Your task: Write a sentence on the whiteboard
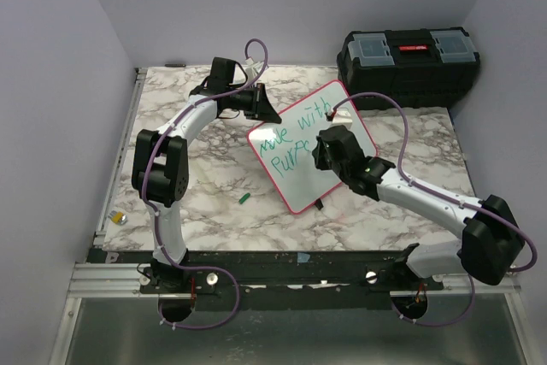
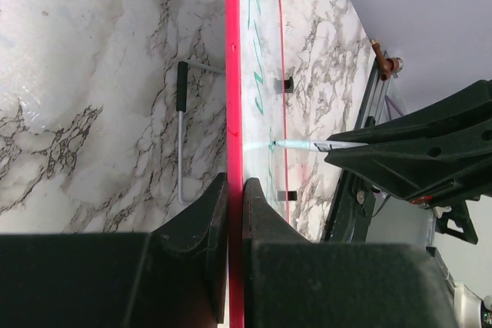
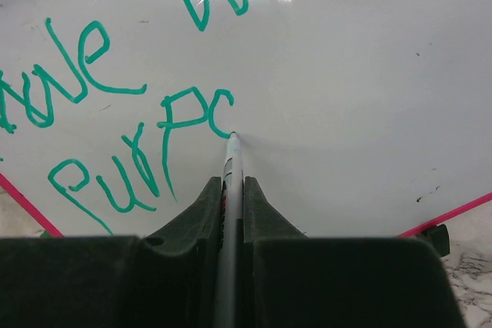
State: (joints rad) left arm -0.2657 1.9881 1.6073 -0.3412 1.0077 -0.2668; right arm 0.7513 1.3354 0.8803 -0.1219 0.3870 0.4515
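Currently left fingers (image 2: 211, 220) pinch the whiteboard's (image 1: 295, 184) frame at 10 o'clock, mid desk (image 1: 214, 211); right fingers (image 3: 201, 209) pinch the marker (image 3: 229, 160). Excess tip pressure could skid the board, warping the letters (image 3: 184, 113).

The toolbox (image 1: 408, 64) sits behind and right of the whiteboard (image 1: 301, 179).

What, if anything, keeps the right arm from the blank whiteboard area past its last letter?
Likely nothing, so yes: the right fingers hold the marker with its tip on the whiteboard, the surface beyond is bare, and the left fingers clamp the frame well aside.
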